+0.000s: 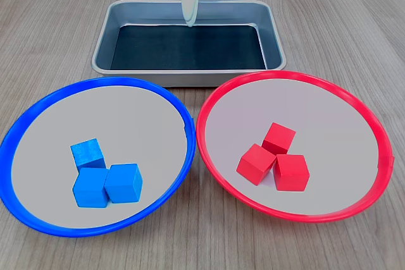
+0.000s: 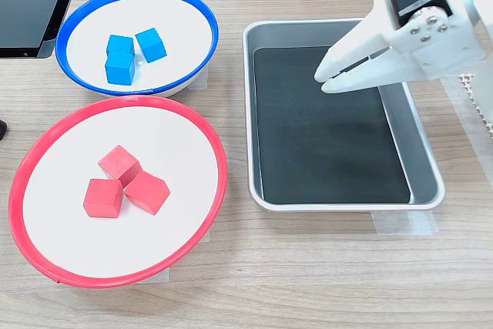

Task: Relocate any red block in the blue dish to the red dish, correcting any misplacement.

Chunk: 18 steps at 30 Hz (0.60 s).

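**A:** Where's the white plastic gripper (image 2: 325,80) right now?

**B:** Hanging over the rectangular metal tray (image 2: 266,198) with the dark base, its tips pressed together and holding nothing. In the first exterior view it's just a pale blade dipping in from the top edge (image 1: 189,22).

**A:** And the round blue-rimmed dish (image 1: 38,109)?

**B:** Three small blue cubes (image 1: 106,179) bunched together on its pale grey inside, touching one another. That's on the first exterior view's left.

**A:** So the reds?

**B:** All three small red cubes (image 1: 273,159) sit clustered in the round red-rimmed dish (image 1: 354,102), each touching a neighbour. In the second exterior view they lie near that dish's centre (image 2: 123,182).

**A:** Dishes touching?

**B:** Rims just meet side by side on the wooden tabletop (image 1: 57,23), the tray just behind them.
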Motion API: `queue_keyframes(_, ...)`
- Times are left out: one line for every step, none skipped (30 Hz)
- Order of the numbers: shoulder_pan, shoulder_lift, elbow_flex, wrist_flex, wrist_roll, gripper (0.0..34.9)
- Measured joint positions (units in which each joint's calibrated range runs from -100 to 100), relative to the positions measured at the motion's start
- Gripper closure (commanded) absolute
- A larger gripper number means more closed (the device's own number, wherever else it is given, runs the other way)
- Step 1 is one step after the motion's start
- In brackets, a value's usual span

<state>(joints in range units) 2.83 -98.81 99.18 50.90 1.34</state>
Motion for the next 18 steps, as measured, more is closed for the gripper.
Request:
queue_keyframes(0.27,0.09,0.00,0.00,0.00,34.6)
queue_keyframes(0.35,0.09,0.00,0.00,0.00,34.6)
queue_keyframes(0.27,0.09,0.00,0.08,0.00,34.6)
queue_keyframes(0.27,0.09,0.00,0.24,0.00,34.6)
queue_keyframes(0.27,0.09,0.00,0.24,0.00,34.6)
queue_keyframes(0.27,0.09,0.00,0.24,0.00,34.6)
queue_keyframes(0.27,0.09,0.00,0.24,0.00,34.6)
queue_keyframes(0.27,0.09,0.00,0.24,0.00,34.6)
queue_keyframes(0.27,0.09,0.00,0.24,0.00,34.6)
queue_keyframes(0.27,0.09,0.00,0.24,0.00,34.6)
queue_keyframes(0.27,0.09,0.00,0.24,0.00,34.6)
queue_keyframes(0.27,0.09,0.00,0.24,0.00,34.6)
queue_keyframes(0.27,0.09,0.00,0.24,-0.15,34.4)
queue_keyframes(0.27,0.09,0.00,0.24,-0.20,33.7)
queue_keyframes(0.27,0.09,0.00,0.24,-0.20,34.6)
queue_keyframes(0.27,0.09,0.00,0.24,-0.20,34.6)
queue_keyframes(0.27,0.09,0.00,0.33,-0.20,34.6)
queue_keyframes(0.27,0.09,0.00,0.33,-0.20,34.6)
